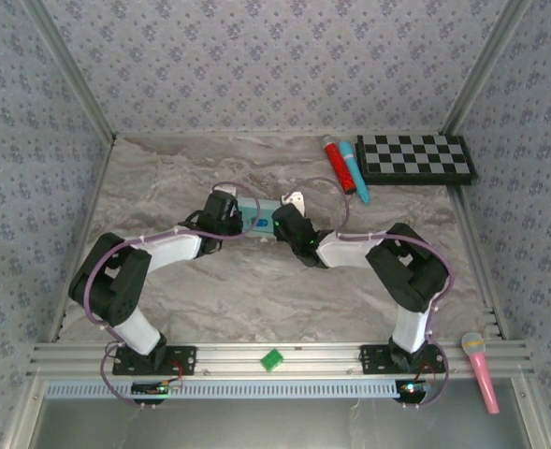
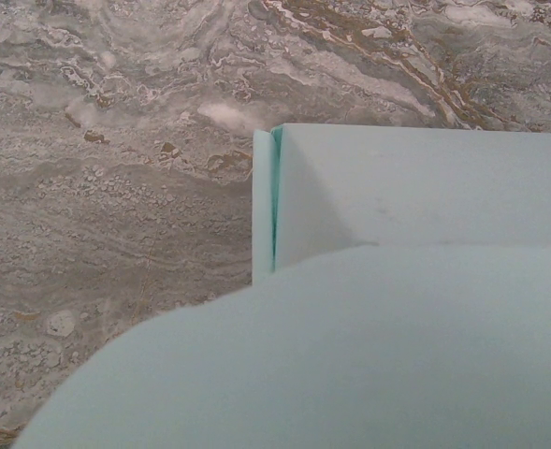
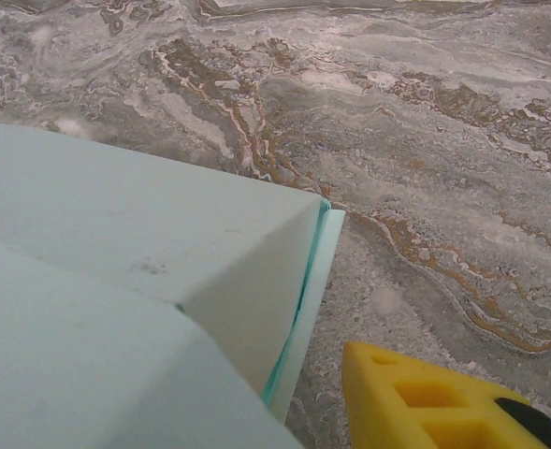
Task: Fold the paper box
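The paper box [image 1: 256, 211], central on the tabletop [image 1: 163, 276], lies between left tool [image 1: 239, 214], pressed together, and right tool [image 1: 277, 221], partly open; we'd steady both ends while creasing.

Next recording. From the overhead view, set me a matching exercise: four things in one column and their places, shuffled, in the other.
Things:
1. paper box
2. checkerboard
3. pink microphone
4. green block

Places:
A. on the near rail, about midway along it
B. far right corner of the table
C. around the middle of the table
D. at the near rail's right end

Pairs: 1-C, 2-B, 3-D, 4-A
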